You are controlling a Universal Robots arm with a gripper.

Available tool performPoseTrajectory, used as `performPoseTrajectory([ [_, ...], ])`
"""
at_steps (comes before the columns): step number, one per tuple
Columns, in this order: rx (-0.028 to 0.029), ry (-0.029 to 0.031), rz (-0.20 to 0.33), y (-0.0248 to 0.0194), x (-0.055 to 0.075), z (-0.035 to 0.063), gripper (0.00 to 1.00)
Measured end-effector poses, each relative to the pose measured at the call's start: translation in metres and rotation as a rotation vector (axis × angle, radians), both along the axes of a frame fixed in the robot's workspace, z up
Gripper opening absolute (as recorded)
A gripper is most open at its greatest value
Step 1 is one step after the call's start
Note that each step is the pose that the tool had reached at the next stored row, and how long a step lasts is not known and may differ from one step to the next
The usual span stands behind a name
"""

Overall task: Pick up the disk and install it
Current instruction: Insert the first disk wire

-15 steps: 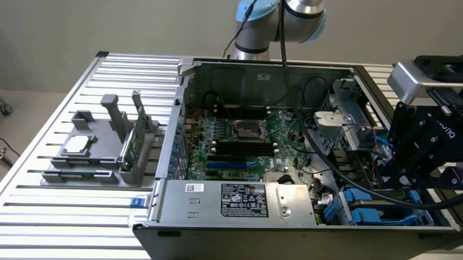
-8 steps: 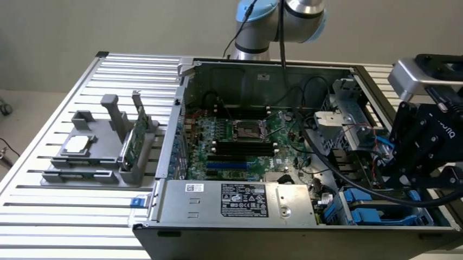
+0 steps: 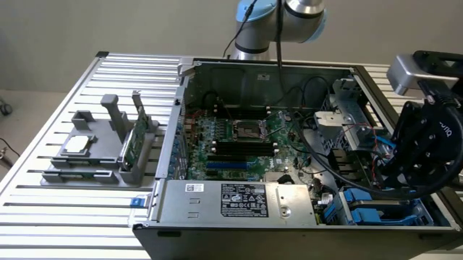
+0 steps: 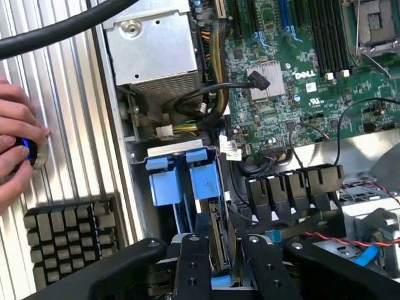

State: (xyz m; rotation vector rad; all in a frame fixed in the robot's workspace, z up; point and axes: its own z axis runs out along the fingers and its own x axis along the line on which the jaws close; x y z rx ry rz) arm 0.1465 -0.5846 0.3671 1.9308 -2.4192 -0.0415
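My fingers [image 4: 190,265] clamp the flat silver, blue-framed hard disk [image 4: 215,230] edge-on between them, so it can enter the metal drive bay [image 4: 181,147] ahead.

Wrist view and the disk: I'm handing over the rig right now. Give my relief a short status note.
Gripper: appears closed on the disk, which stands on edge between its fingers.
Disk: low beside the blue drive latches, next to the green board.
Done: pickup.
Left: seating; how far in the disk sits is hidden.
Also: a person's hand rests on a round button on the slatted table.
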Motion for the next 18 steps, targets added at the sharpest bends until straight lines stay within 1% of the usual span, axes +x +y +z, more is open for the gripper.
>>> performPoseTrajectory([
  [18,-0.0001,0.0000,-0.309,0.0000,0.0001,0.0000,0.27],
])
